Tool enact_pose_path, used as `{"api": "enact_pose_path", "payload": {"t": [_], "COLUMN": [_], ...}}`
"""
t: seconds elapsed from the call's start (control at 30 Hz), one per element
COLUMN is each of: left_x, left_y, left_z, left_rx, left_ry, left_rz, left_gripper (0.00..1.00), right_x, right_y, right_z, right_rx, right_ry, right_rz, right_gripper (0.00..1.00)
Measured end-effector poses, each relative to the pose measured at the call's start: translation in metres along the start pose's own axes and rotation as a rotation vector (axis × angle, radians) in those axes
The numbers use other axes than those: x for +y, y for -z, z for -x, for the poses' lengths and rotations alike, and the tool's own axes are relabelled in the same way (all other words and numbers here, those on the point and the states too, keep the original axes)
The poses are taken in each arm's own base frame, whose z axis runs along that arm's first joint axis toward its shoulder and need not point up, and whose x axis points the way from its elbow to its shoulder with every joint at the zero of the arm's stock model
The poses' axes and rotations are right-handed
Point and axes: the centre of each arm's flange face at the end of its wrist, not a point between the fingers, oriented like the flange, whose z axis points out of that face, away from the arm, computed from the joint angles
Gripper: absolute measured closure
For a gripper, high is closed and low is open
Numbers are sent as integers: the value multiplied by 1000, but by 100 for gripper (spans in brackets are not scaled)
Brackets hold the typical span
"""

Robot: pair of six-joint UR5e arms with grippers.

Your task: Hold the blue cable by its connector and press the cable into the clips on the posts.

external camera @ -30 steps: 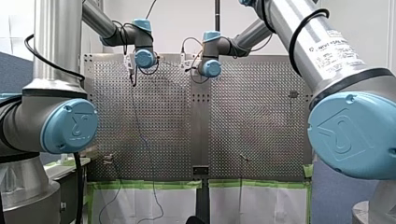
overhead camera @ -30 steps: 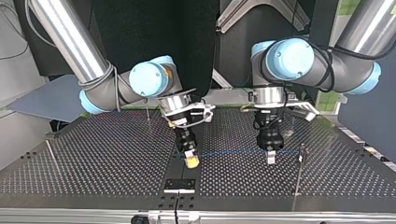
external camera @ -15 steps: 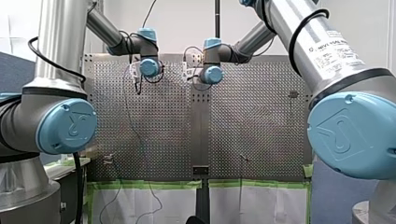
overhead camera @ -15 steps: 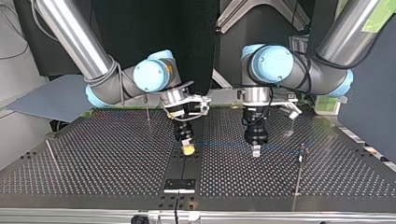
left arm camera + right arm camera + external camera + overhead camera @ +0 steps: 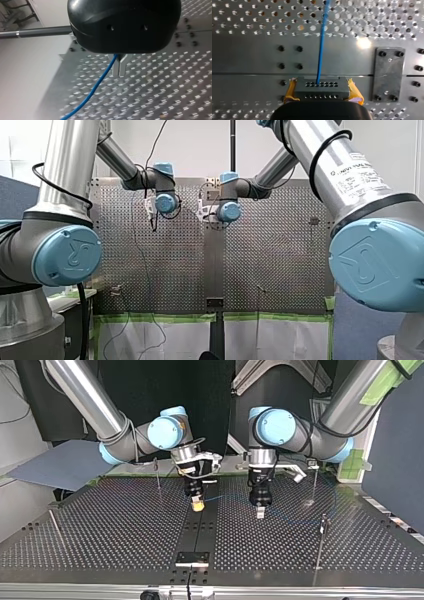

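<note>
- In the right wrist view, my right end effector (image 5: 322,92) is seen clamped on the connector (image 5: 325,86), a dark block with rows of small holes.
- The block is pressed on either side by the yellow pads (image 5: 290,92).
- The blue cable (image 5: 321,45) is seen leaving the middle of the connector and running straight ahead of the end effector, over the perforated table (image 5: 249,57).
- A dark plate (image 5: 388,73), bolted at its corners, is seen on the table just beside the connector.
- In the left wrist view, my left end effector (image 5: 120,71) is shown with its metal fingers (image 5: 116,67) brought together at the tips.
- The cable is seen there coming out at the root of those fingers and sloping away over the table; whether it is pinched cannot be told.
- In the top view, both end effectors are held pointing down over the middle of the table, near each other, with neither shown touching it.
- Between them the cable is made out only as a faint blue line.
- A clipped post (image 5: 320,535) is seen at the top view's right, apart from my left end effector.
- A thin post (image 5: 158,477) stands at the far edge, beside my right arm.
</note>
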Motion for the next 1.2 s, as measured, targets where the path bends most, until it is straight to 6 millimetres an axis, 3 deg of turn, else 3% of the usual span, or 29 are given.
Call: {"api": "enact_pose_path", "payload": {"t": [0.47, 0.9, 1.0, 1.2], "left_x": [-12, -18, -17, -19], "left_y": [11, 22, 24, 28], "left_z": [-31, -97, -107, -124], "left_rx": [24, 84, 92, 107], "left_ry": [-1, -42, -44, -50], "left_rz": [-10, -26, -27, -36], "left_gripper": [100, 100, 100, 100], "right_x": [6, 15, 16, 14], "right_y": [20, 42, 48, 65], "right_z": [42, 82, 96, 144], "right_rx": [-3, -7, -17, -71], "right_ry": [-1, -3, -4, 5], "right_rz": [57, 91, 100, 129], "right_gripper": [100, 100, 100, 100]}}
